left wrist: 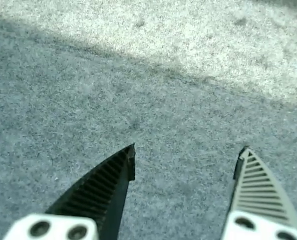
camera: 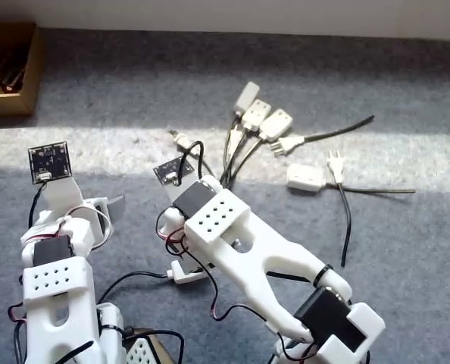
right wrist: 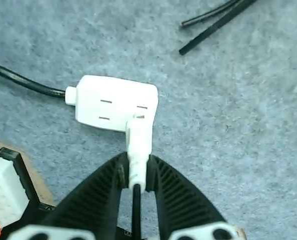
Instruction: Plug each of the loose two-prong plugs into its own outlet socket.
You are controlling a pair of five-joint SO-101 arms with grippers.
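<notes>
Cardboard box (camera: pixel 9 68): on the far left edge of the desk (camera: pixel 407 250), well clear of the work. No risk from it.
Left gripper (left wrist: pixel 187 152): fingers (left wrist: pixel 108 185) spread wide over bare grey covering, holding nothing. It is well apart from the socket being worked, so nothing braces that socket.
Outlet socket (right wrist: pixel 113 102): lies loose and flat, its slots in plain sight and its black cord trailing away. A push could slide or spin it instead of seating the prongs.
Right gripper (right wrist: pixel 137 165): fingers (right wrist: pixel 103 185) pinch the white plug (right wrist: pixel 138 145) by its rear half. The plug's nose touches the socket at one slot pair, and I cannot tell whether the prongs have entered. If they are slightly off, they may skate across the face or bend. The narrow grip may also let the plug pivot.
Unplugged cluster (camera: pixel 255 117): several white sockets with cords bunched nearby, which could snag a passing arm.
Spare socket (camera: pixel 306 177): just beside a loose plug (camera: pixel 335 161), which still awaits plugging.
Writing: none legible. Marks on the small circuit boards are too small to read.
</notes>
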